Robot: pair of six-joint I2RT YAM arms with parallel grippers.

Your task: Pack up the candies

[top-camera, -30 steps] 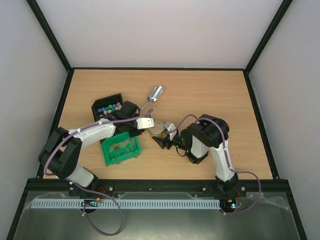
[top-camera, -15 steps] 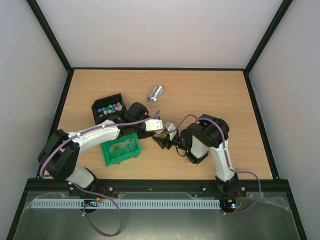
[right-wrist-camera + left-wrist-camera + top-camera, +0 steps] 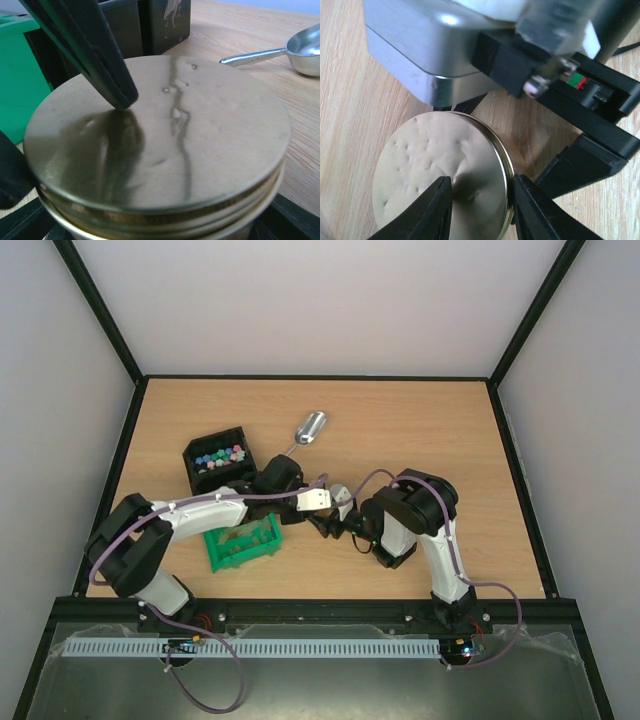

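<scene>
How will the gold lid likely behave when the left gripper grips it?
The gold lid mirrors the left gripper, so probably slick. Its dimples suggest thin, dentable metal. Seated on the jar that the right gripper holds, it likely needs twisting.

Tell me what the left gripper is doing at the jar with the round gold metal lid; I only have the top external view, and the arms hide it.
Observer: The left wrist view shows the left gripper straddling the rim of the gold metal lid: one finger over the top, the other outside the edge.
Operator: Is the lid off?
Observer: No; the right wrist view shows it seated on the jar.
Operator: Is that finger touching?
Observer: Its tip meets its own reflection, so probably.
</scene>
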